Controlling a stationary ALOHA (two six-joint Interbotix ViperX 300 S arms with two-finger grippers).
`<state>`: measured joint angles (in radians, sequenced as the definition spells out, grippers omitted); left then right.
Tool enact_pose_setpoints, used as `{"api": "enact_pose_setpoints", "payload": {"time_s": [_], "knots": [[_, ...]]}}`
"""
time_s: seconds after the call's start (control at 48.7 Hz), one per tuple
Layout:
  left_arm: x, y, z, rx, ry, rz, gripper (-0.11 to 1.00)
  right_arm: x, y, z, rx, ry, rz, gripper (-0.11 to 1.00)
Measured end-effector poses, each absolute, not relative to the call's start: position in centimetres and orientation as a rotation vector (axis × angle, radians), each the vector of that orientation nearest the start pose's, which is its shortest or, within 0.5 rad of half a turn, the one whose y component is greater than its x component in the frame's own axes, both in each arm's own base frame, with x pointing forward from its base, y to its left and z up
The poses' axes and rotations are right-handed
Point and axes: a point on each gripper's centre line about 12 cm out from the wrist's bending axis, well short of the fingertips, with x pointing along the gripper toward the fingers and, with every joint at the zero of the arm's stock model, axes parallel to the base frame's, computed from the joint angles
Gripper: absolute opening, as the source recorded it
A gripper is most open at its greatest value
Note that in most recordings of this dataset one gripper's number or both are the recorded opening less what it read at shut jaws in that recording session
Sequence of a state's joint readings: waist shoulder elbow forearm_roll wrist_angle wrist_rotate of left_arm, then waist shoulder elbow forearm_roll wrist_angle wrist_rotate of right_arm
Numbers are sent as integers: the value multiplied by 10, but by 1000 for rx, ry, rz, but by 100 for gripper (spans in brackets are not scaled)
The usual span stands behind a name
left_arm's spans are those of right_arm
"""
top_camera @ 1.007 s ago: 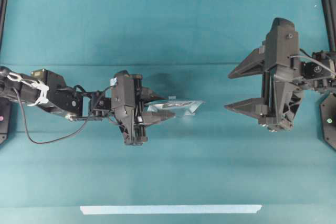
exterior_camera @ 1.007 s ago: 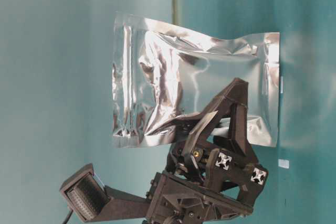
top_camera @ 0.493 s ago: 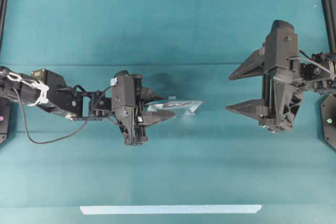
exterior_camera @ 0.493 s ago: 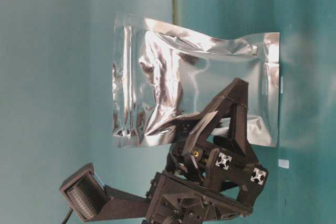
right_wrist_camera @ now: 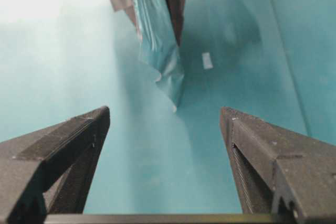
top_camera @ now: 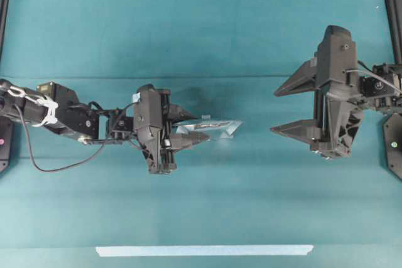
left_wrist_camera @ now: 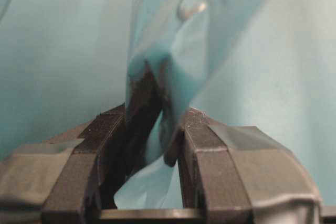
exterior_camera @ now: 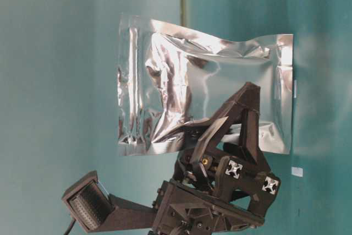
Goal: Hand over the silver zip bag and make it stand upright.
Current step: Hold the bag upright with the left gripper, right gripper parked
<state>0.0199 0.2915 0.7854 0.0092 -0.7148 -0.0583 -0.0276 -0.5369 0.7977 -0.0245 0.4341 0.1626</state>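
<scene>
Left wrist view is mostly blurring out: the silver zip bag [left_wrist_camera: 168, 51] is filling it as a teal-reflecting smear, edges hard to trace, and the left gripper's fingers [left_wrist_camera: 142, 108] are pinching it close together. Table-level view is cutting off the left arm at the bottom edge and showing only a dark corner of something at the top. Overhead is showing the bag [top_camera: 213, 128] edge-on, so its face isn't readable there.

Left gripper [top_camera: 191, 128] is clamping the bag's lower edge, bag sitting near table centre, clear face showing in the table-level view [exterior_camera: 203, 92]. Right gripper [top_camera: 286, 108] is hanging well apart to the right, jaws spread wide, gripping nothing.

Teal table [top_camera: 201, 36] is carrying a pale tape strip [top_camera: 204, 250] along the near edge and a small white tag [right_wrist_camera: 207, 60] beside the bag.
</scene>
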Motion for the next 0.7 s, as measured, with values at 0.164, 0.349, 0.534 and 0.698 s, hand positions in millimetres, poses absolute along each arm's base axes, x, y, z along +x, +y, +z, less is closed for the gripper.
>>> {"api": "enact_pose_setpoints", "payload": {"time_s": [0.164,0.349,0.534,0.698], "knots": [[396,7,92,-55,358,24,28,278,-9,263,139,691,-85,88],[396,7,91,-54,360,23,28,278,-6,261,135,696,-75,88],[396,7,92,-54,360,23,28,277,-6,259,135,703,-74,88],[396,7,92,-55,359,23,28,277,-5,259,134,701,-73,88]]}}
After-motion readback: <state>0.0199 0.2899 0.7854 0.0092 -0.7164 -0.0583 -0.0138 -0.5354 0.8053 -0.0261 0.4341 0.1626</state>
